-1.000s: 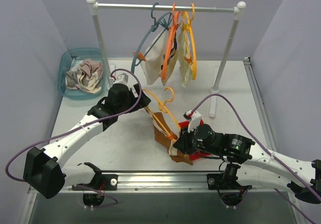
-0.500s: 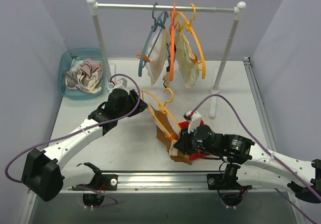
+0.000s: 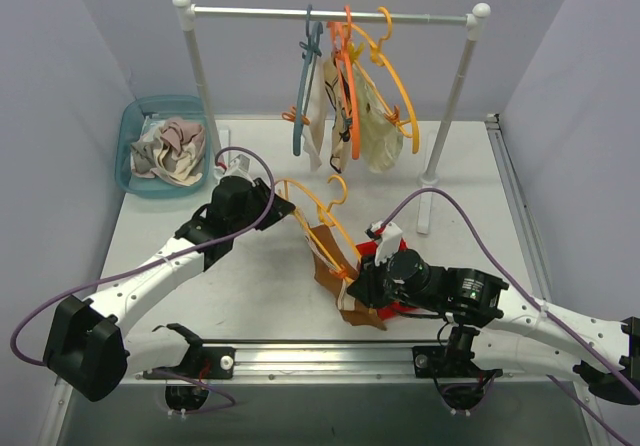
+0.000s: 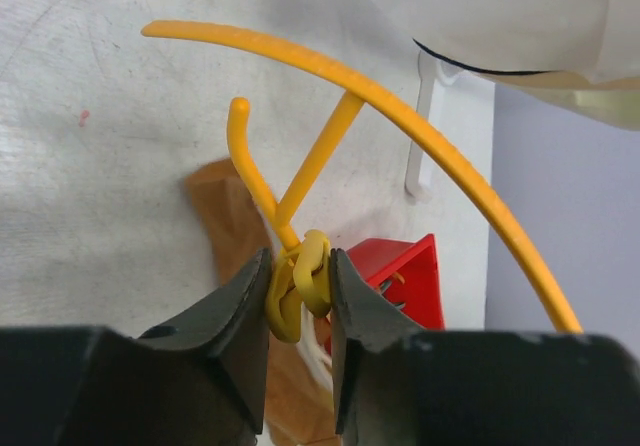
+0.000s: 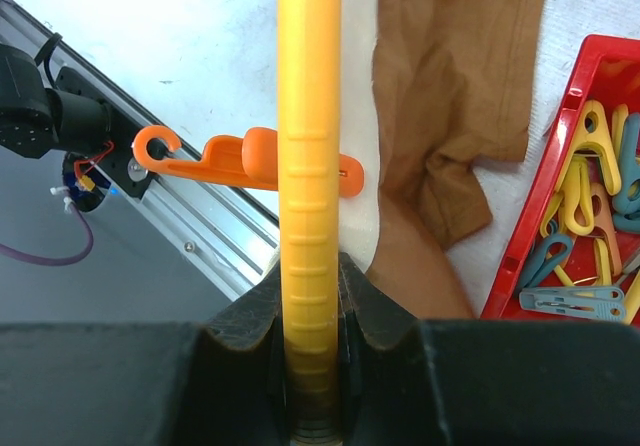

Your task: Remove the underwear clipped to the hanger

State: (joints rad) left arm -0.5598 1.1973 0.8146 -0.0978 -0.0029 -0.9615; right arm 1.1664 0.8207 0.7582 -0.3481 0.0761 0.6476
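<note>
A yellow hanger (image 3: 322,212) lies tilted over the table with brown underwear (image 3: 326,258) clipped to it. In the left wrist view the brown underwear (image 4: 224,209) lies under the hanger (image 4: 420,126). My left gripper (image 4: 300,286) is shut on the yellow clothespin (image 4: 303,278) on the hanger's lower bar, one finger on each side. The left gripper (image 3: 282,206) sits at the hanger's upper end. At the lower end, my right gripper (image 5: 311,301) is shut on the hanger's yellow bar (image 5: 309,116), beside the brown underwear (image 5: 450,106). The right gripper (image 3: 356,290) is near the front edge.
A rail (image 3: 330,12) at the back carries blue, orange and yellow hangers with cream underwear (image 3: 378,134). A blue basket (image 3: 134,118) at the back left holds removed pieces. A red tray (image 5: 597,56) of clothespins stands by the right gripper. An orange clothespin (image 5: 240,161) is clipped to the hanger near the right gripper.
My left gripper has closed from open onto the yellow clothespin. The hangers on the rail have swung round to the right. The right gripper has stayed shut on the hanger.
</note>
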